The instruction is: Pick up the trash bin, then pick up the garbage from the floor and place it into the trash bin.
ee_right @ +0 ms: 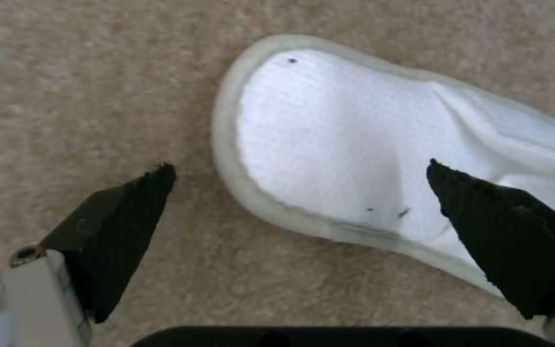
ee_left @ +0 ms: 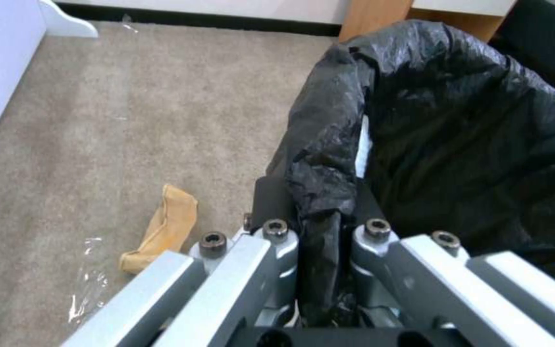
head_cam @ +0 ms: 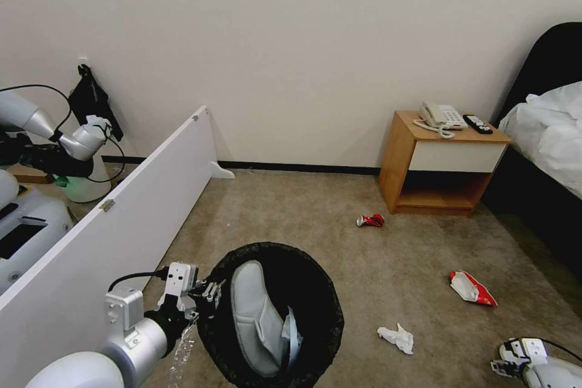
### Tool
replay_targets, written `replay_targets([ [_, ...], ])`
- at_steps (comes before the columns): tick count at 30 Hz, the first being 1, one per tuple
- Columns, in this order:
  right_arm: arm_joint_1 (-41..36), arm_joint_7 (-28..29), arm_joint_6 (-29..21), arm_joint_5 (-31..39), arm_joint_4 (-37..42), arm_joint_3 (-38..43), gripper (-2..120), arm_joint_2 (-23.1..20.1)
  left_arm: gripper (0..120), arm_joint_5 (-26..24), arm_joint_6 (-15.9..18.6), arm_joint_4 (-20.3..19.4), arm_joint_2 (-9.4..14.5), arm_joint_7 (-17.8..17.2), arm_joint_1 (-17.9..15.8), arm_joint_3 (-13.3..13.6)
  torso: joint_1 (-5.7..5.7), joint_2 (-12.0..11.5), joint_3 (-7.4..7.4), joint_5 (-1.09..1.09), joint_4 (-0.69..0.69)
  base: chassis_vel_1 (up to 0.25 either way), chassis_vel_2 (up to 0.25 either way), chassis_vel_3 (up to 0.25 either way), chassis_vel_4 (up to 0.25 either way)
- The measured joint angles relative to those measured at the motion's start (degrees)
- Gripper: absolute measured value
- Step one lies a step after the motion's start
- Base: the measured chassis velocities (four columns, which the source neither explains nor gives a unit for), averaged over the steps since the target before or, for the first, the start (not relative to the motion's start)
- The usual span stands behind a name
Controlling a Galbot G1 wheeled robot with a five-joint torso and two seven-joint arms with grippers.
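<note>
The trash bin (head_cam: pixel 321 291), lined with a black bag, is held up low in front of me. My left gripper (head_cam: pixel 209 294) is shut on its rim, and the left wrist view shows the crinkly bag (ee_left: pixel 470 144) pinched between the fingers (ee_left: pixel 277 241). A white slipper (head_cam: pixel 254 315) and a blue cloth (head_cam: pixel 292 334) lie inside. My right gripper (ee_right: pixel 298 167) is open just above another white slipper (ee_right: pixel 354 140) on the floor (ee_right: pixel 65 96); its arm is at the lower right (head_cam: pixel 515 359). A crushed red can (head_cam: pixel 371 220), a snack packet (head_cam: pixel 471 288), a tissue (head_cam: pixel 397 337) and a brown paper bag (ee_left: pixel 162 226) lie on the carpet.
A long white board (head_cam: pixel 121 206) leans along my left. A wooden nightstand (head_cam: pixel 436 163) with a telephone stands against the far wall, and a bed (head_cam: pixel 545 133) is at the right. A pale bin (head_cam: pixel 85 187) sits behind the board. A scrap of clear plastic (ee_left: pixel 88 284) lies by the paper bag.
</note>
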Motion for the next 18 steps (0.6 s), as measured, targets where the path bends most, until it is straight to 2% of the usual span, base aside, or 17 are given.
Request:
replay_targets([
  [18, 1.7, 2.0, -0.4, -1.3, -2.1, 1.7, 100, -0.3, 4, 0.6, 0.0, -1.1, -0.3, 0.0, 1.1, -0.2, 0.0, 0.0, 0.0, 0.0, 0.0, 0.0, 0.0, 0.0, 0.0],
])
